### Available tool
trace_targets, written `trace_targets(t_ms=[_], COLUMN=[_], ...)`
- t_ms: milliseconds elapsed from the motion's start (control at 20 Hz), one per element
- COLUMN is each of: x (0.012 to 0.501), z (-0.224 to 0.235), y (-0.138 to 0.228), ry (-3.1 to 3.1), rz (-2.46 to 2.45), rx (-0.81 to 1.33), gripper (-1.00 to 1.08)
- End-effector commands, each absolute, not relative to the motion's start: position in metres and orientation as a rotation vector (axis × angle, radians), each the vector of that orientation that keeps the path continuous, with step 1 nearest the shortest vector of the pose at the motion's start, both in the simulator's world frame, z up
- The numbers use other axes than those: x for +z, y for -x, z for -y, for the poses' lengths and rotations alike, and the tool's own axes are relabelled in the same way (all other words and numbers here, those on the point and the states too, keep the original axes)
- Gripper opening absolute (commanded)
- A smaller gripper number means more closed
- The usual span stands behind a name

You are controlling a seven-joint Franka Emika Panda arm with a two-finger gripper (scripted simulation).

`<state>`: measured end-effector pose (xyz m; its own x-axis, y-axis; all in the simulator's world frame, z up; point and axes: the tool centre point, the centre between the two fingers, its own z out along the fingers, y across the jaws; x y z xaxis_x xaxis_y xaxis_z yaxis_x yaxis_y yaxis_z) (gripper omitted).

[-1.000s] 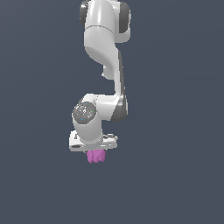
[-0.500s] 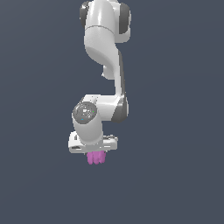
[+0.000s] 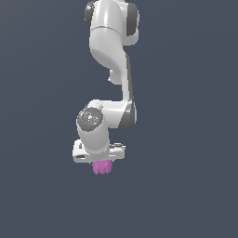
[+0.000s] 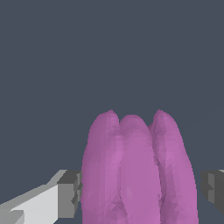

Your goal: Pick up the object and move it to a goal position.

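Note:
The object (image 3: 102, 167) is a small magenta-pink lump with upright ridged lobes, sitting directly under the white hand in the exterior view. My gripper (image 3: 101, 163) straddles it. The object (image 4: 138, 170) fills the space between the two grey fingertips in the wrist view. One fingertip (image 4: 70, 192) presses against its side. The other fingertip (image 4: 213, 186) shows a thin sliver of background between it and the lump. The jaws stand closed to about the object's width. No surface shows beneath it.
Around the arm (image 3: 109, 56) there is only a uniform dark grey-blue background in both views. No table edge, container or other object shows.

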<state>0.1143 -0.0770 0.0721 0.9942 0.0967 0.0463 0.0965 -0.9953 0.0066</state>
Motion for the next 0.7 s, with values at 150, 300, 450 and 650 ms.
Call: trace_targets(t_ms=[150,300,450,650], x=[0.08,0.09,0.104,0.13], z=[0.08,0.084,0.089,0.098], y=[-0.109,-0.104,-0.096,-0.082], ry=[-3.133,-3.133,-3.134,-3.134], rz=[-0.151,-0.151,-0.151,-0.15], rx=[0.07,0.068,0.065,0.06], gripper=[-1.0,-1.0,-1.0,-1.0])
